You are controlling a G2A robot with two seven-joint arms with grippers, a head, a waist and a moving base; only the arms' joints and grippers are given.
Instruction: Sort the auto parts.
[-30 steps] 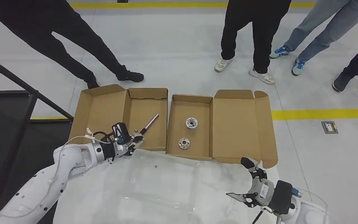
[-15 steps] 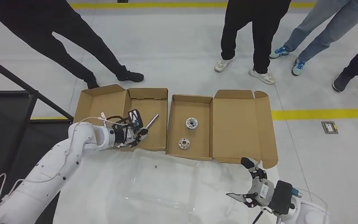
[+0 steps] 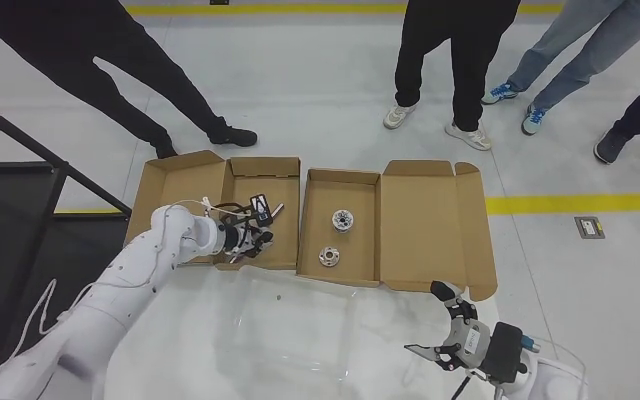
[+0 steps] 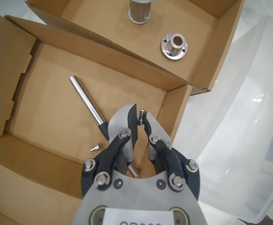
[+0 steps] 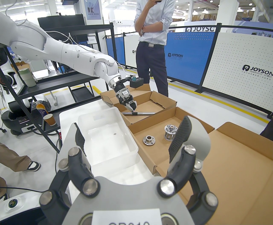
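The left gripper (image 4: 140, 125) is held over the left box (image 4: 51, 106), close to the corner nearest the right box (image 4: 204, 53). It is pinched on a small bolt (image 4: 141, 116), whose threaded end sticks out past the fingertips. On the left box's floor a metal rod (image 4: 86, 100) is laid flat, with its black middle band beside the gripper. A tiny screw (image 4: 96, 147) is seen near that band, apart from it. In the right box a flange (image 4: 174, 45) and a cylindrical hub (image 4: 139, 11) are set near each other, not touching. A clear bin (image 3: 290, 335) is placed on the tabletop (image 3: 170, 340) in front of the boxes. The right gripper (image 5: 132, 127) is held at the tabletop's near right edge, well apart from the parts, its fingers spread wide with nothing between them.
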